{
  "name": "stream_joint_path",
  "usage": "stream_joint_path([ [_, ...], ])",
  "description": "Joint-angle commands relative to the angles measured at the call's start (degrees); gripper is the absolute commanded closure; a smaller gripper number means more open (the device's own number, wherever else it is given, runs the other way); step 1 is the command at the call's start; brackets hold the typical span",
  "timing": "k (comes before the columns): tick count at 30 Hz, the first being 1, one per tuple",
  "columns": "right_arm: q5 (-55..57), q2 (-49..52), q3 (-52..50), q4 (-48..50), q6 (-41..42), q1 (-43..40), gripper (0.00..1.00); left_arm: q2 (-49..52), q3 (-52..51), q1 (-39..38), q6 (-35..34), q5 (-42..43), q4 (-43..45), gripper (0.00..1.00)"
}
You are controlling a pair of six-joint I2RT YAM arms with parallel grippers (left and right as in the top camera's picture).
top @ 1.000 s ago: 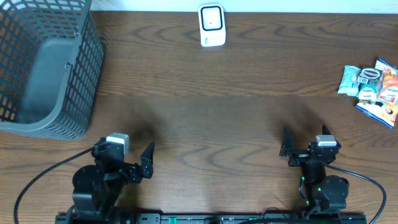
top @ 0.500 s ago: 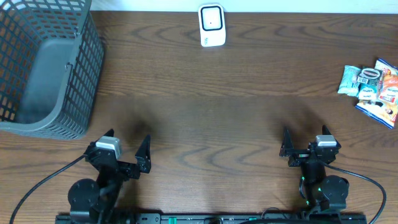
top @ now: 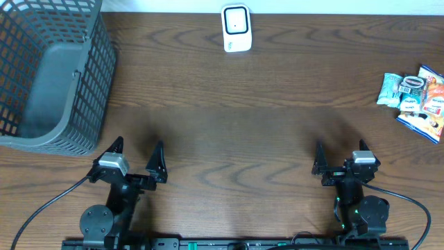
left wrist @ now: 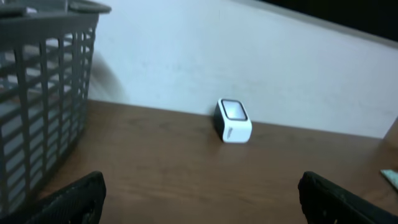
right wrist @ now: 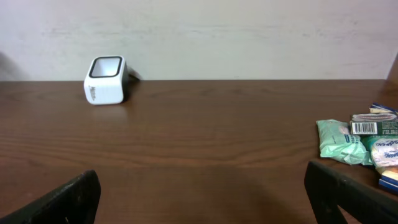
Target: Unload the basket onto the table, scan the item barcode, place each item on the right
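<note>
Both the left gripper point(top: 138, 149) and right gripper point(top: 340, 153) are held wide and empty. The snack packets point(top: 413, 101) are heaped at the far right, well apart from the scanner point(top: 236, 28). 2 overlapping packets could be pinched together, or a barcode point(right wrist: 365, 127) left facing away.

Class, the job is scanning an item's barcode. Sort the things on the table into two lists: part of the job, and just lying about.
Part of the job:
scanner
snack packets

Just lying about:
basket
</note>
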Motion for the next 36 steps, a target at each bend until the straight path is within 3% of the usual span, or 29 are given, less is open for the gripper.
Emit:
stream_joint_path([
  [1,0.2,-0.4,-0.1,-0.2,0.2,0.0,0.01,-0.6,-1.2,0.3,-1.0,-1.1,2.3,0.03],
  [6,0.2,-0.4,-0.1,-0.2,0.2,0.0,0.01,-0.6,-2.1,0.3,-1.3,-1.5,4.5,0.02],
  [11,0.2,-0.4,-0.1,-0.2,0.2,0.0,0.01,-0.6,-4.2,0.3,-10.6,-7.8,6.5,0.02],
  [17,0.2,-0.4,-0.1,-0.2,0.2,0.0,0.01,-0.6,-8.2,0.3,-10.8,-8.1,14.6,0.02],
  [36,0.2,-0.4,-0.1,-0.2,0.2,0.0,0.01,-0.6,-8.4,0.3,-10.7,-8.6,15.4,0.02],
])
